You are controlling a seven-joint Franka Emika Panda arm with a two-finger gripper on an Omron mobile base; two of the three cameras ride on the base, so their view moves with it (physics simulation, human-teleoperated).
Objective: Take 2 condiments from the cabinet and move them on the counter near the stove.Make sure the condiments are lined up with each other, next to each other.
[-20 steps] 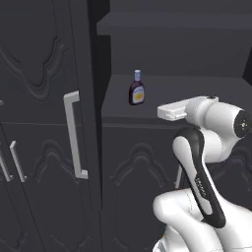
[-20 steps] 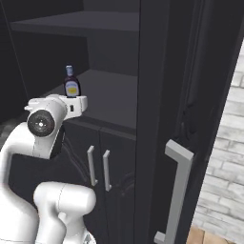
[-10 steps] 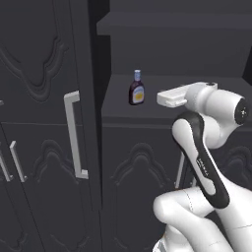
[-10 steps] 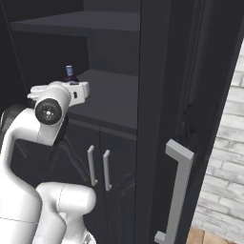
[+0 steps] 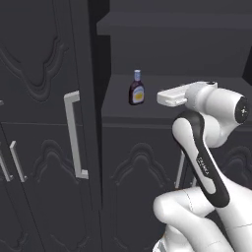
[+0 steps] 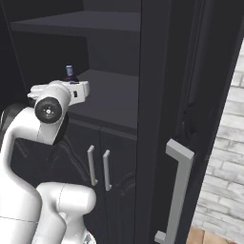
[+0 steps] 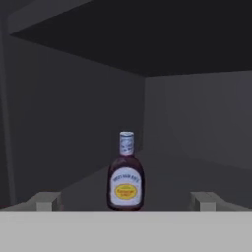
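Note:
One condiment, a dark maroon bottle (image 5: 137, 89) with a yellow label and pale blue cap, stands upright on the middle shelf (image 5: 206, 84) of the open black cabinet (image 5: 47, 74). My gripper (image 5: 161, 97) hovers at shelf height just right of the bottle and short of it. In the hand view the bottle (image 7: 126, 179) sits centred ahead, with my gripper (image 7: 125, 201) open and its fingertips (image 7: 47, 200) wide to either side, not touching it. From the right, the hand (image 6: 82, 90) covers all but the bottle's cap (image 6: 70, 71). The counter and stove are out of view.
The cabinet's doors swing outward on both sides, each with a long grey bar handle (image 5: 74, 134) (image 6: 177, 190). An upper shelf (image 5: 172, 25) hangs over the bottle. Low cabinets with short paired handles (image 6: 97, 166) lie below. A brick wall (image 6: 224, 157) is at right.
My hand has risen and edged a little toward the bottle. The bottle has not moved, and the jaws stay wide.

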